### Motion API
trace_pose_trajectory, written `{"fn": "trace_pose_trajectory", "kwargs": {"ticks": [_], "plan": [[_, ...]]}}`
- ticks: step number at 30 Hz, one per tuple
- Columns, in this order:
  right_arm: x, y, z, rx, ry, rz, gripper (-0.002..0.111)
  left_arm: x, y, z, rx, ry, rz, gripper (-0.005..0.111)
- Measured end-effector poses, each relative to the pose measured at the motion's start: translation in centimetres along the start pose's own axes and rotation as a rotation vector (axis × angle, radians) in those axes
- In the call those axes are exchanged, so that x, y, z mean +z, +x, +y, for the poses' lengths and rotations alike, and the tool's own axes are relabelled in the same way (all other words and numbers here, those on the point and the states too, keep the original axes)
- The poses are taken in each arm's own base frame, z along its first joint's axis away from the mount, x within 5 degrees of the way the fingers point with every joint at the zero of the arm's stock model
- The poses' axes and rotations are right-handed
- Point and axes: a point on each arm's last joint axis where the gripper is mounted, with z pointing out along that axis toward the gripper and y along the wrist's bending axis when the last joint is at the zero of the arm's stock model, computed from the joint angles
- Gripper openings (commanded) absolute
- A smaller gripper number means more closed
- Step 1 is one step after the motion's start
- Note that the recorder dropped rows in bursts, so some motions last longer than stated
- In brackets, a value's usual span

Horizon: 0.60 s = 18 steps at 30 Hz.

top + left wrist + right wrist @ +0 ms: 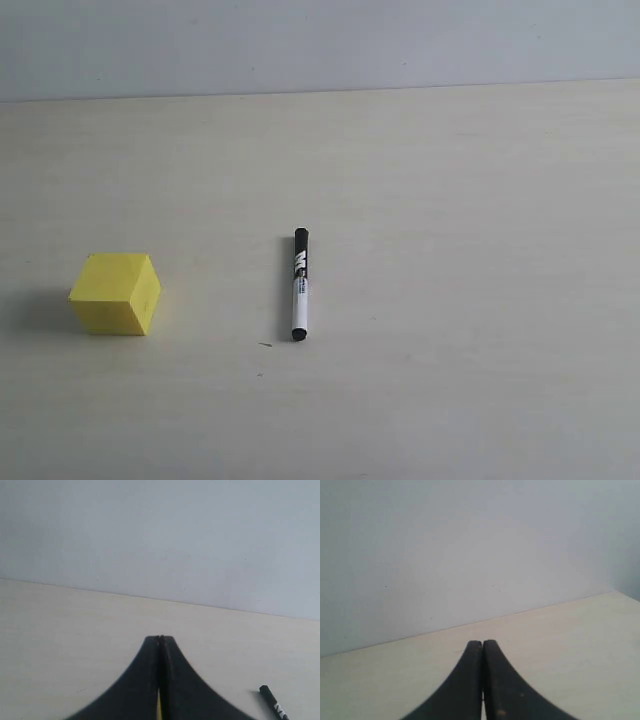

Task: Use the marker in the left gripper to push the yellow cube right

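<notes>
1. Noted left hand [160,640] with both black fingers [140,685] pressed together tip to tip. Nothing clamped.
2. Noted right hand [482,643] drawn together the same way, fingers flush along their length, nothing between them.
3. Located marker [299,285] lying flat and loose on the pale desk [480,300], in neither hand.
4. In left wrist view, caught its black end [272,701] off to one side of the left hand's fingers, near them but apart. No contact.
5. Marker details from exterior view: black at both ends, white barrel, black label with white lettering.
6. Located yellow cube [115,293] resting on the desk, well apart from the marker, on the side of the exterior view where the left hand works. Untouched.
7. Spotted a thin yellow streak [159,709] through the slit at the base of the left hand's fingers. Cannot tell whether this is the cube.
8. Exact place of cube relative to left hand not fixable, both hands being outside the exterior frame.
9. Ahead of both hands: desk surface, then a plain pale wall [160,540].
</notes>
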Motion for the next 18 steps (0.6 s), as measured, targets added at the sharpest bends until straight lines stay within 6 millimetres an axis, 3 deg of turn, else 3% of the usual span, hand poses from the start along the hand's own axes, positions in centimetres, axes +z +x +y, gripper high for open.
{"fn": "trace_pose_trajectory", "kwargs": {"ticks": [8,16,18], "plan": [[0.0,0.0,0.0,0.000,0.000,0.000,0.000,0.0,-0.2,0.0,-0.050,0.005,-0.023,0.000],[0.0,0.0,0.0,0.000,0.000,0.000,0.000,-0.2,-2.4,-0.4,-0.160,0.067,-0.263,0.000],[0.0,0.0,0.0,0.000,0.000,0.000,0.000,0.1,-2.3,-0.4,-0.204,0.065,-0.237,0.000]]}}
